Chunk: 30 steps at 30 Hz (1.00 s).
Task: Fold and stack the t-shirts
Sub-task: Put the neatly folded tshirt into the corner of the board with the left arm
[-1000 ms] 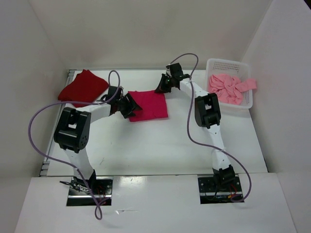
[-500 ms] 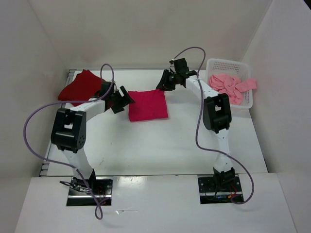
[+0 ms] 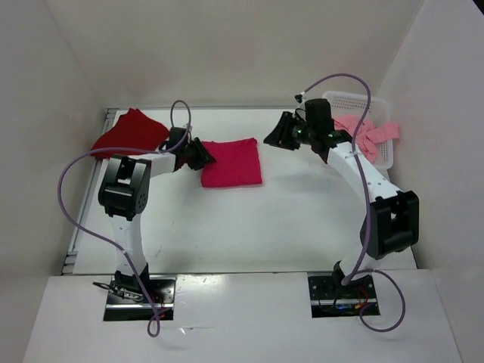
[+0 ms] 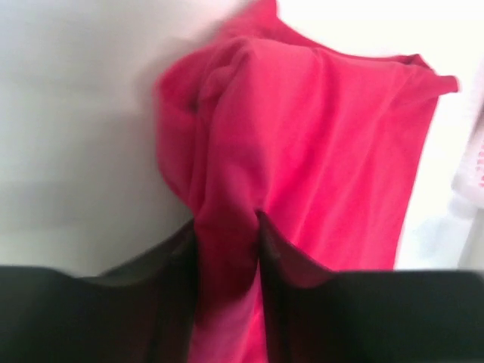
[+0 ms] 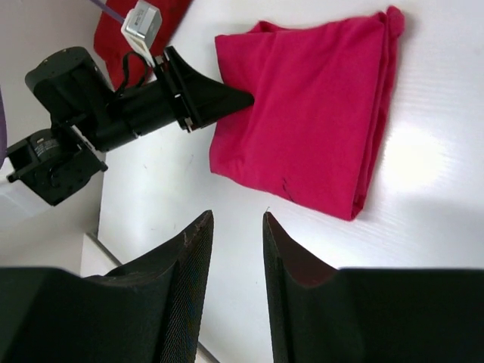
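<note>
White tabletop (image 3: 249, 219), plain white walls (image 3: 227, 53) on three sides. Folded crimson t-shirt (image 3: 232, 162) lies mid-back, and I see the left gripper (image 3: 203, 155) pinching its left edge. Right gripper (image 3: 274, 136) hangs just right of it, jaws part-open, empty. Dark red t-shirt (image 3: 130, 133) in back-left corner. Salmon t-shirt (image 3: 372, 138) in white basket (image 3: 348, 96), back-right.
</note>
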{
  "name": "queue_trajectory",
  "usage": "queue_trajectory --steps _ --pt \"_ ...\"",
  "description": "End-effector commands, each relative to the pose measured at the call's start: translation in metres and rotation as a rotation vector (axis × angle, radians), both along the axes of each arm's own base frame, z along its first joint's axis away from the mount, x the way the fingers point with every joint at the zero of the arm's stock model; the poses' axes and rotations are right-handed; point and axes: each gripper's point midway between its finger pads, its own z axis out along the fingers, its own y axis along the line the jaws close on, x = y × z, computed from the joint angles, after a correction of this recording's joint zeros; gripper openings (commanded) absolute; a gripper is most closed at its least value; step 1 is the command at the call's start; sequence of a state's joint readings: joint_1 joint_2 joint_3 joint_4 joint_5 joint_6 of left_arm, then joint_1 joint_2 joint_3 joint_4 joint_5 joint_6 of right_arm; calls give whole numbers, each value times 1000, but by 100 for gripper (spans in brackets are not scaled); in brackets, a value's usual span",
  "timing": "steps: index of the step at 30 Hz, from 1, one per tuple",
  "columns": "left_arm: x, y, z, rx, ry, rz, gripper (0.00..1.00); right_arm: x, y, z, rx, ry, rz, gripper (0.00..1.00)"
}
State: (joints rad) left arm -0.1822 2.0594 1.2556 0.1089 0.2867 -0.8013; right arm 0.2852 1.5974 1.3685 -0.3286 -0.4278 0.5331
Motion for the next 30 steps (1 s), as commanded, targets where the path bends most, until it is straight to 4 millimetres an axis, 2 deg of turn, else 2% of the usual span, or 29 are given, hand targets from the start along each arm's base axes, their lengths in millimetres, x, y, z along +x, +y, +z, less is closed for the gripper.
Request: queue_trajectory --steps 1,2,3,4,5,6,7,8,10,11,12,13,14,15,16,17,18,19,20,23,24,25,26,27,28,29,30 --pt "-18 -40 -26 -34 64 -84 35 -14 -10 7 12 -33 -20 38" --pt "-12 -42 -20 -40 40 -85 29 -20 -12 11 15 -43 -20 38" --pt "-12 -49 -14 -54 42 -97 23 -26 -15 -2 1 -17 -30 38" --pt "-1 -53 0 -61 12 -98 13 -30 -16 -7 -1 -8 -30 38" --pt "5 -54 17 -66 -15 -98 10 -36 -18 -6 0 -12 -30 38" --pt "11 -55 30 -66 -42 -105 8 -41 -23 -18 -2 21 -43 38" --pt "18 -55 45 -59 -73 -103 6 -45 -24 -21 -4 27 -43 38" --pt "34 -53 77 -64 -133 -99 3 -49 -25 -24 -5 32 -43 38" --pt "48 -45 106 -69 -177 -92 3 -60 -28 -29 -2 46 -48 38" --pt "59 -30 119 -70 -199 -62 3 -68 -28 -34 1 57 -38 38" --pt "74 -22 153 -71 -271 -50 3 -71 -27 -38 8 75 -35 38" --pt "79 -12 165 -76 -282 -38 2 -74 -28 -38 9 74 -35 38" --pt "88 11 179 -80 -304 -6 2 -78 -29 -46 4 93 -35 38" --pt "95 26 191 -71 -331 14 2 -81 -29 -45 9 92 -27 38" --pt "101 38 212 -77 -366 26 2 -81 -29 -45 9 92 -27 38" --pt "108 67 221 -66 -386 63 2 -83 -29 -50 6 104 -27 38" --pt "111 82 227 -61 -396 88 2 -85 -28 -50 11 105 -19 38" --pt "113 97 231 -61 -398 108 2 -84 -28 -50 6 100 -14 38" --pt "116 131 231 -50 -400 163 2 -87 -27 -51 8 110 -6 38" --pt "110 184 223 -43 -387 260 2 -83 -27 -47 1 97 1 38" --pt "100 217 194 -46 -328 330 2 -84 -26 -50 -1 104 14 38" --pt "95 234 199 -48 -361 366 2 -82 -25 -45 2 93 14 38" --pt "90 251 191 -47 -351 408 2 -82 -24 -48 5 105 23 38" --pt "83 282 177 -10 -327 484 15 -82 -24 -48 5 105 23 38" --pt "73 295 154 4 -265 530 29 -84 -22 -48 12 107 34 38" --pt "66 306 142 11 -236 561 45 -84 -22 -48 12 107 34 38" --pt "54 326 143 4 -238 612 72 -84 -22 -48 12 107 34 38"
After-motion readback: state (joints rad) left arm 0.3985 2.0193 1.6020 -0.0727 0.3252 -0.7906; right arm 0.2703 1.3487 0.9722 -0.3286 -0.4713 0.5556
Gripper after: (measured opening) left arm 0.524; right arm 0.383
